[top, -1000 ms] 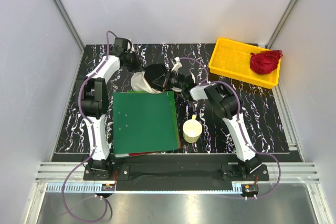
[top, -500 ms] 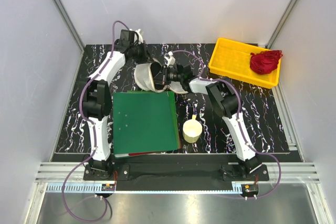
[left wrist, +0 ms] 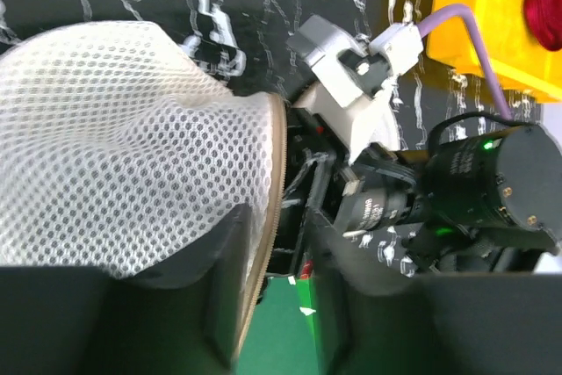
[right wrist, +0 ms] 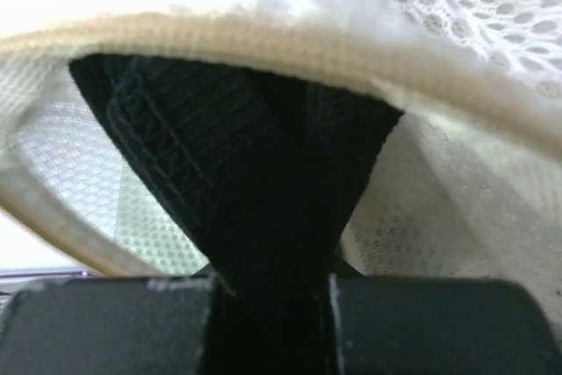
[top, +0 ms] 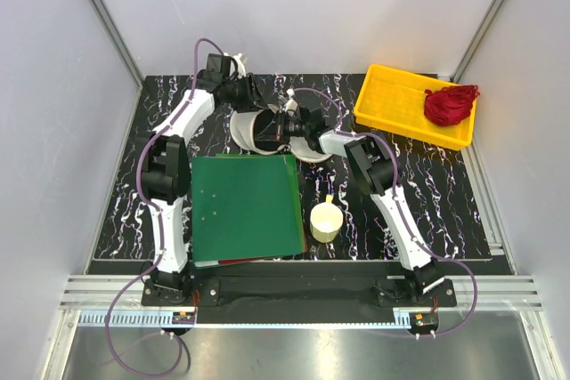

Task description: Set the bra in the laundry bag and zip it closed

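Now, with your right gripper (right wrist: 263, 292) pinching the bra (right wrist: 237, 155), push it deeper into the laundry bag (left wrist: 114, 147); can't tell if left gripper (left wrist: 281, 305) grips.

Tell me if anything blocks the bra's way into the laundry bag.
Nothing visible does. The right gripper pinches the bra, which sits in the open mouth of the laundry bag, mesh behind it.
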{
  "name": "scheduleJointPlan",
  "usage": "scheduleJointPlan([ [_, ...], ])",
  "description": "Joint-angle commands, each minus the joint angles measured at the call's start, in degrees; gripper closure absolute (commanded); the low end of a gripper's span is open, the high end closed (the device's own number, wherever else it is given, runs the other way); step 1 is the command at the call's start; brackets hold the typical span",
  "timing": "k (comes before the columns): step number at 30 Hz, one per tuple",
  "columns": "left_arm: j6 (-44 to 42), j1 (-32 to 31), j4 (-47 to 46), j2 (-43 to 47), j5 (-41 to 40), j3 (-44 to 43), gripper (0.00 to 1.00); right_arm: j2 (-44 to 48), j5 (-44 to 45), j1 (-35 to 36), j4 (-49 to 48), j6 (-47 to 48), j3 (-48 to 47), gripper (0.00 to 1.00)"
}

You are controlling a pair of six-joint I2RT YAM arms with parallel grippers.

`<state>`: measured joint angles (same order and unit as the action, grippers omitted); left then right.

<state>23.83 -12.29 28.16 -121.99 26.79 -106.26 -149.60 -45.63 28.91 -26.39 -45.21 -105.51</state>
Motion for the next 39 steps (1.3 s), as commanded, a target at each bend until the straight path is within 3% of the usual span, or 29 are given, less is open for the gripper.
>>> scheduleJointPlan([
  [1,-0.6,1.0,-1.2,2.9,-0.9,-1.5,0.44,-1.5,-1.0,-0.5,3.2,-2.2,-5.5,1.0],
  [2,-0.7,1.4,-1.2,3.6,-1.8,-1.4,0.39,-1.7,-1.0,-0.6,3.7,-2.3,-5.8,1.0],
  [4,-0.4,3.5,-1.1,4.4,-3.6,-1.0,0.38,-1.9,-1.2,-1.0,4.9,-2.1,-6.5,1.0],
  [7,2.0,7.7,0.4,4.0,-6.8,-1.8,0.49,-2.1,-2.4,-1.2,6.0,-1.6,-7.3,1.0],
  [11,2.8,10.5,4.6,-2.3,-8.6,-6.0,0.55,-2.6,-3.8,-1.5,8.8,-0.3,-9.5,1.0],
  [19,7.9,9.9,7.1,-12.9,-10.4,-10.1,0.56,-7.5,-3.6,-1.3,17.5,0.3,-20.2,0.96],
  [21,7.8,9.0,8.7,-14.3,-8.5,-12.8,0.58,-8.0,-2.5,-1.3,21.3,0.6,-22.7,0.9],
  [23,7.2,8.3,8.6,-12.4,-12.1,-11.4,0.58,-7.0,-1.0,-1.3,25.7,2.7,-23.2,0.81],
  [24,6.4,8.0,8.2,-11.4,-13.2,-10.8,0.59,-5.3,-0.1,-1.2,26.3,3.3,-22.8,0.69],
  [26,6.0,7.9,7.5,-7.8,-15.7,-8.5,0.57,-3.4,3.5,-1.4,31.8,4.9,-21.5,0.6],
  [27,5.4,7.8,7.1,-6.3,-16.7,-7.6,0.56,-2.1,4.6,-1.4,33.6,5.4,-21.3,0.48],
  [30,3.7,7.3,5.2,2.4,-20.9,-3.4,0.55,-0.4,8.3,-1.4,41.0,7.3,-22.0,0.34],
  [33,2.5,6.8,3.6,8.0,-22.9,0.3,0.54,1.8,11.6,-1.4,46.2,8.4,-22.4,0.27],
  [34,2.4,6.7,3.5,9.0,-23.2,1.0,0.54,2.4,12.6,-1.4,47.6,8.7,-22.3,0.17],
  [37,1.2,5.9,3.3,12.1,-23.4,2.6,0.53,4.9,17.1,-1.5,53.4,11.0,-21.8,0.03],
  [39,0.9,5.1,3.2,13.7,-22.9,3.2,0.53,7.1,21.4,-1.6,56.8,12.8,-21.3,0.0],
])
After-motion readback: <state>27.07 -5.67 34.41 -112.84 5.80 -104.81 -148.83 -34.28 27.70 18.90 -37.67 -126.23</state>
